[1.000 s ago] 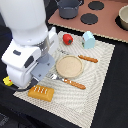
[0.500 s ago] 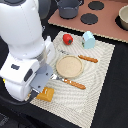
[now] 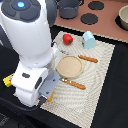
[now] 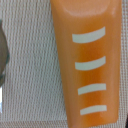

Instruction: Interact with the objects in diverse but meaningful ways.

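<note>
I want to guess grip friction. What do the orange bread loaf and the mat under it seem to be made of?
The bread loaf looks like moulded plastic: smooth, evenly orange, with soft sheen and flat pale slash marks, though painted wood is possible. The mat looks like woven fabric or fibre, matte, with a fine ribbed weave; the exterior view shows faint curved patterning on it.

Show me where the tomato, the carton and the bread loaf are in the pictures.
tomato (image 3: 67, 38), exterior view, middle of its red body
carton (image 3: 88, 39), exterior view, its front face
bread loaf (image 4: 90, 60), wrist view, orange top between the white stripes
</note>
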